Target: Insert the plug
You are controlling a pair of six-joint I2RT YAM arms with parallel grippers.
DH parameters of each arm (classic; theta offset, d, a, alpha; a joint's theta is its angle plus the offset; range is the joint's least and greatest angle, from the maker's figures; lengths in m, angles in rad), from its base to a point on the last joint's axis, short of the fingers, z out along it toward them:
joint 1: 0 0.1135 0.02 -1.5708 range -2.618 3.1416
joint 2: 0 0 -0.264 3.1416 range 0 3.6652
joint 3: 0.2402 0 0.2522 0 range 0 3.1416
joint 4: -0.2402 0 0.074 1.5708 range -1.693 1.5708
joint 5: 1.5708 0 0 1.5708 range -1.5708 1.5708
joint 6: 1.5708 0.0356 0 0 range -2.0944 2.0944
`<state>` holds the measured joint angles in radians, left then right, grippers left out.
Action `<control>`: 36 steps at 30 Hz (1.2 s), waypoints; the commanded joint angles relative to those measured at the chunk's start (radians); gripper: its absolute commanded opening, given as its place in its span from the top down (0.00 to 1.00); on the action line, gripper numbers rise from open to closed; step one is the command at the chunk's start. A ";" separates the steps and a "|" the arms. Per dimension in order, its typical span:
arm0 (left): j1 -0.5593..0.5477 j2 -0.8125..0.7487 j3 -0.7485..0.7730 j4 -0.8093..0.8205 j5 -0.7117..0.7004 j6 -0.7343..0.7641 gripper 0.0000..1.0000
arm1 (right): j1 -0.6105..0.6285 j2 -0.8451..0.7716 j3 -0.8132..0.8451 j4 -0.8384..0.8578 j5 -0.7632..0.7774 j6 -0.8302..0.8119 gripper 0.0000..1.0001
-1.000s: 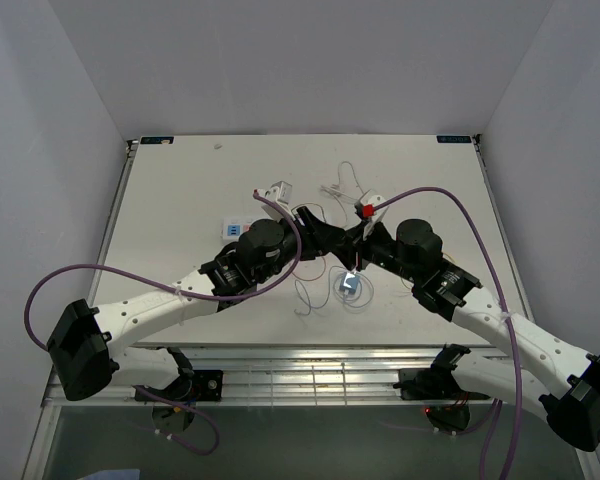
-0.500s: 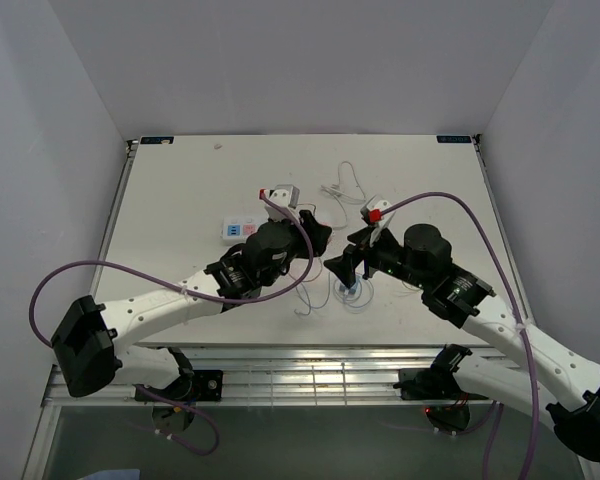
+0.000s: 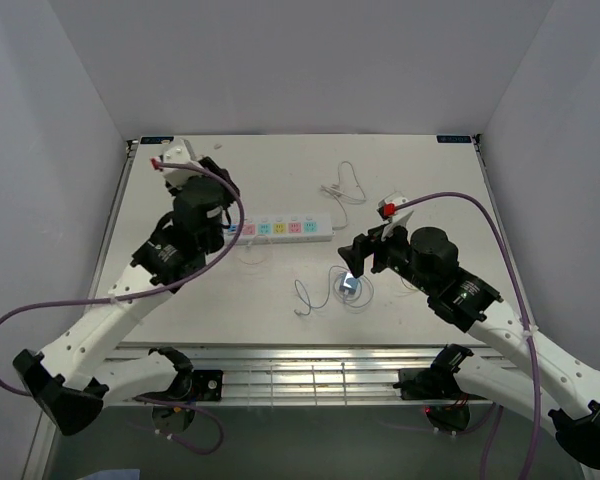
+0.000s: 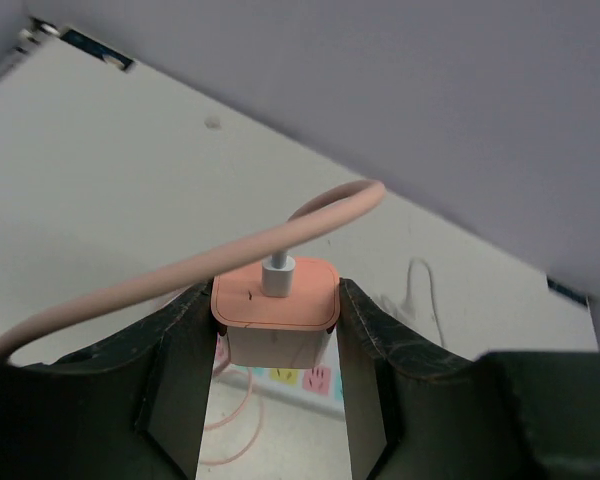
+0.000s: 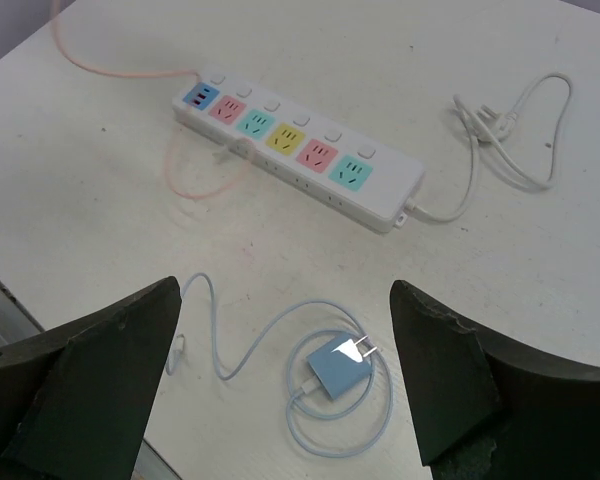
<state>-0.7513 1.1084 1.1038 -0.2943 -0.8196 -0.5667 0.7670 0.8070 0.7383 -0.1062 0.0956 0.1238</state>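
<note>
right gripper (image 3: 363,252): jaws wide, empty, above blue plug (image 5: 338,367), lower centre.
strip (image 5: 298,158): mid-frame, sockets up, reachable.
left gripper (image 4: 273,340): clamped on pink plug (image 4: 276,300) by its sides, upper left; cable end up, so prongs likely face down for insertion.

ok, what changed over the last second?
The left claw swung from the middle out to the far left, clamped on the pink plug. The right claw opened and barely moved, and it holds nothing now. The power strip, covered before, is now in plain view. The blue charger stayed put.
</note>
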 commanded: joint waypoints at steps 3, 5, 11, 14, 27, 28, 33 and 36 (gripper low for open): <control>0.144 -0.070 0.253 -0.138 -0.164 0.138 1.00 | -0.015 0.003 0.009 0.020 0.018 0.002 0.10; 0.181 -0.035 0.330 -0.114 -0.182 0.224 1.00 | -0.020 0.001 0.012 0.020 0.033 0.008 0.10; 0.271 0.067 0.372 -0.109 -0.091 0.260 1.00 | -0.025 -0.017 -0.014 0.020 0.056 0.002 0.10; 0.300 0.082 0.248 -0.042 -0.012 0.189 1.00 | -0.028 -0.025 -0.031 0.011 0.076 0.005 0.10; 0.365 0.192 -0.231 0.394 0.347 0.169 1.00 | -0.043 0.023 -0.066 0.016 0.135 0.004 0.10; 0.368 0.205 -0.234 0.399 0.362 0.178 1.00 | -0.047 0.038 -0.065 0.025 0.136 0.007 0.10; 0.371 0.272 -0.263 0.463 0.427 0.231 1.00 | -0.124 0.196 -0.034 0.088 0.047 0.043 0.10; 0.372 0.316 -0.263 0.489 0.434 0.238 1.00 | -0.178 0.273 -0.011 0.135 -0.025 0.086 0.05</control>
<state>-0.3870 1.4048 0.8474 0.1024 -0.4339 -0.3592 0.6346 1.0306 0.6777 -0.0647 0.1448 0.1581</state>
